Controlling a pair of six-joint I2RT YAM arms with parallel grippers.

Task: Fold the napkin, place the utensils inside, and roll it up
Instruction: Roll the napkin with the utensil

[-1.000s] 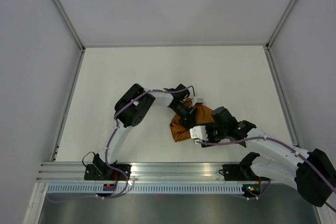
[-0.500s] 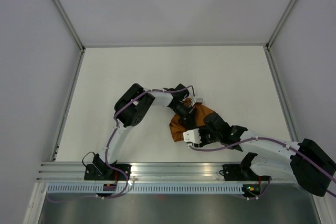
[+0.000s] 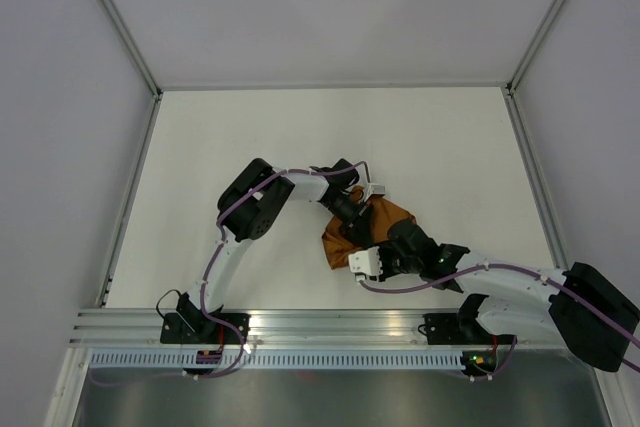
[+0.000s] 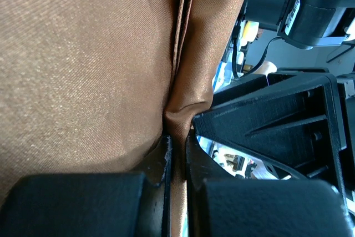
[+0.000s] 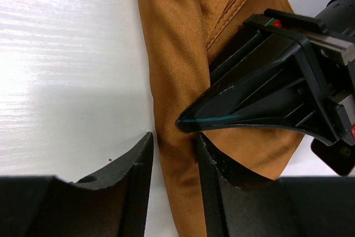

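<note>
Left pincer (image 4: pixel 177 154) pressed together, pinching a napkin (image 4: pixel 83 54) fold. My right pincer (image 5: pixel 175 154) has moved in over the bunched napkin on the counter (image 5: pixel 66 54), jaws narrowing astride its edge; gripped or not, I cannot tell. Rolling looks underway; utensils unseen.

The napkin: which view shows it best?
The right wrist view: the napkin shows its folds clearly against the table. The top view shows it small, partly hidden; the left wrist view, only close cloth.
</note>
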